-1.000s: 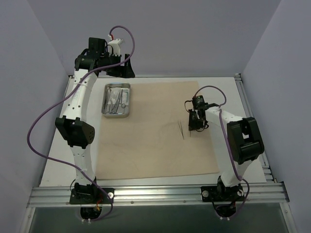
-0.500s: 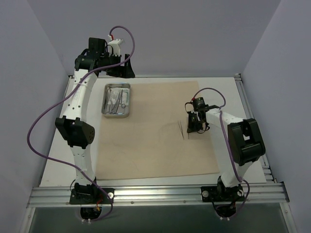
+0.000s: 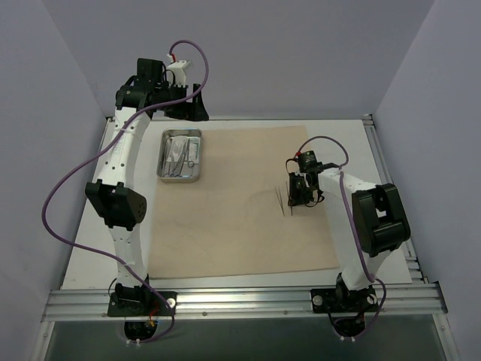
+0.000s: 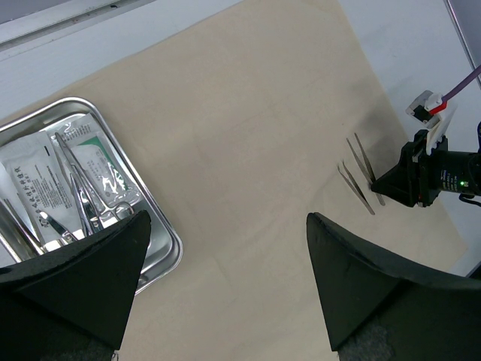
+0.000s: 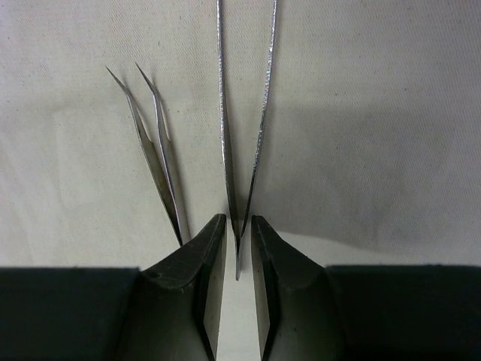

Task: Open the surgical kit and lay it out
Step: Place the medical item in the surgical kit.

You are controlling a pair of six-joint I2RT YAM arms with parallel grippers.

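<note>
Beige cloth wrap (image 3: 225, 233), steel tray (image 4: 150, 207); packets (image 4: 30, 173) clearest from left wrist.

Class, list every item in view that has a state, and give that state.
beige cloth: spread flat.
steel tray: on cloth, holding instruments and packets.
straight tweezers: on cloth, joined end between right gripper's jaws.
curved tweezers: on cloth, free.
right gripper: slightly open.
left gripper: wide open, empty.
</note>
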